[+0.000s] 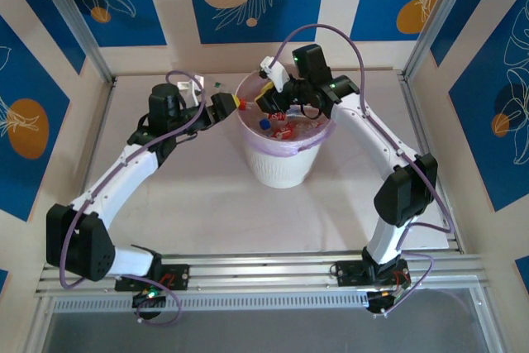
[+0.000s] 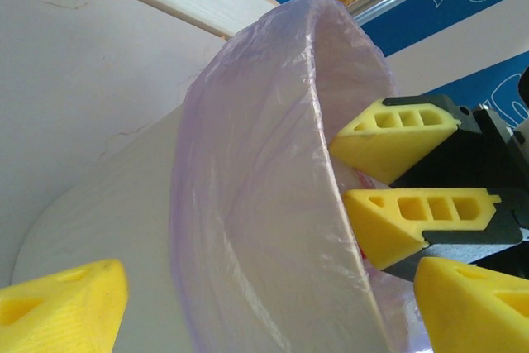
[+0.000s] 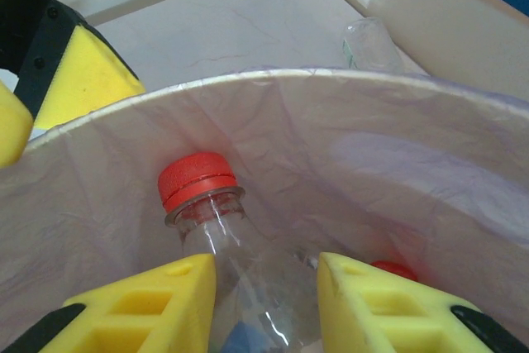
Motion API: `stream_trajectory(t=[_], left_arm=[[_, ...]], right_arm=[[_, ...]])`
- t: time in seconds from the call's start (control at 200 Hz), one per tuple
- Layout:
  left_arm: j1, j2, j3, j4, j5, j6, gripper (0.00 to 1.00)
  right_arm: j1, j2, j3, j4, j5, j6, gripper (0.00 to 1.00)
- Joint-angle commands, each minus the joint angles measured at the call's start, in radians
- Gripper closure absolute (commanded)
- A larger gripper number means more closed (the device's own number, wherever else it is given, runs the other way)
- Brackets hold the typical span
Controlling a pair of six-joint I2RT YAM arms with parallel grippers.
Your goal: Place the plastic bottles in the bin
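Note:
The bin [image 1: 285, 159] is a white ribbed bucket with a pinkish bag over its rim, standing mid-table. My right gripper [image 3: 264, 279] reaches down inside it, shut on a clear plastic bottle [image 3: 240, 254] with a red cap [image 3: 196, 178]. From above, the right gripper [image 1: 269, 102] hangs over the bin's left side. Several more bottles [image 1: 285, 127] lie in the bin. My left gripper [image 2: 264, 303] is open and straddles the bin's rim [image 2: 326, 163], one finger [image 2: 62, 303] outside the wall, the other finger [image 2: 471, 303] inside. In the top view the left gripper [image 1: 234, 105] is at the bin's left rim.
A clear bottle [image 3: 372, 43] lies on the table just left of the bin, near the back wall. Both arms meet at the bin's left rim, and the right gripper's yellow fingers [image 2: 397, 134] are close to my left gripper.

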Motion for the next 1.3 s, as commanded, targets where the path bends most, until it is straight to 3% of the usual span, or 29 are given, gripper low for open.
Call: stream_trajectory(t=[0.0,0.22,0.405,0.545,0.815,1.1,1.296], left_arm=[[-0.010,0.012,0.041,0.010,-0.010,0.024,0.11],[0.002,0.010,0.119,-0.076,-0.056,0.093,0.10],[0.045,0.031,0.172,-0.115,-0.105,0.126,0.09],[0.085,0.104,0.242,-0.175,-0.201,0.173,0.07],[0.119,0.405,0.417,-0.209,-0.529,0.181,0.01],[0.104,0.805,0.787,-0.336,-0.757,0.152,0.02],[0.072,1.025,1.064,-0.466,-0.928,0.182,0.02]], right_arm=[[-0.009,-0.033,-0.005,-0.048,0.004,0.024,0.62],[-0.010,-0.097,0.120,-0.039,0.011,0.099,0.42],[-0.019,-0.215,0.074,0.051,0.018,0.176,0.36],[-0.039,-0.316,-0.011,0.113,0.006,0.236,0.33],[-0.165,-0.506,-0.232,0.146,0.054,0.389,0.33],[-0.354,-0.682,-0.504,0.132,-0.019,0.507,0.33],[-0.416,-0.747,-0.620,0.123,-0.053,0.535,0.33]])
